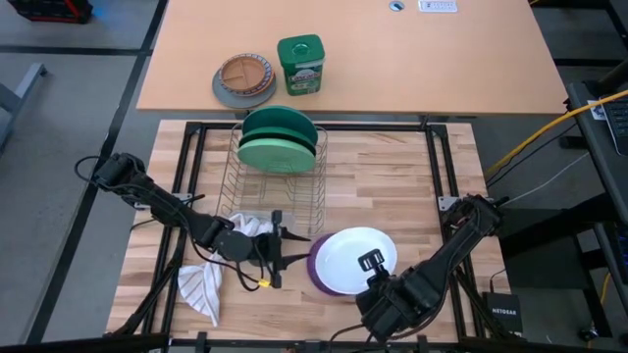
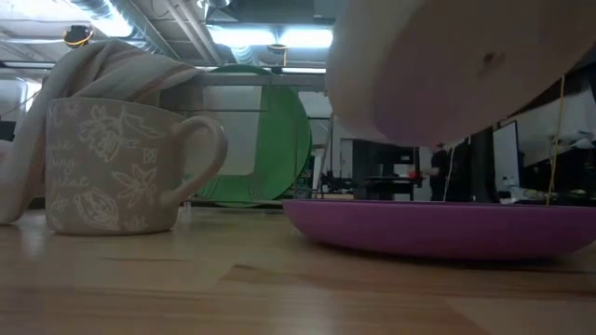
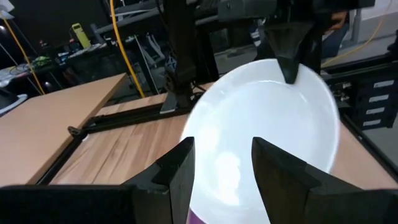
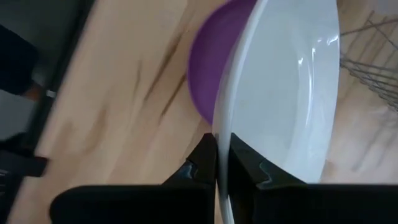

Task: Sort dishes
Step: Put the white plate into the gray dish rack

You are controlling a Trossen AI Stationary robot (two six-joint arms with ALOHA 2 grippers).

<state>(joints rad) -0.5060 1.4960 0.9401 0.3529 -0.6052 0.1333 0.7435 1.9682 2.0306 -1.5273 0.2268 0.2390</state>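
1. Plates – five in play: white plate [image 1: 355,257] held up near the front of the table, purple plate [image 1: 316,267] flat on the wood just beneath it, teal plate [image 1: 278,154] and two darker green plates [image 1: 280,126] standing on edge at the far end of the wire rack [image 1: 278,201].
2. Right gripper [image 4: 217,163] pinches the white plate's near rim, fingers pressed tight on either face of the thin edge; the plate is tilted, clear of the purple one in the low view.
3. Left gripper [image 3: 222,163] sits left of the white plate, pointed at it, fingers spread and holding nothing – a cloth [image 1: 204,284] and a mug [image 2: 112,166] lie by it.
4. Handling, as judged: plain plastic, so light and stiff, not likely to break, but glossy and slick; a one-edge pinch lets it swing or slip out.
5. Best hold looks like the rim, fingers straddling the lip; a second grip on the opposite left edge would steady it for a handover or for slotting it upright in the rack.
6. Purple plate lies flat – its low rim will be hard to get a finger under.
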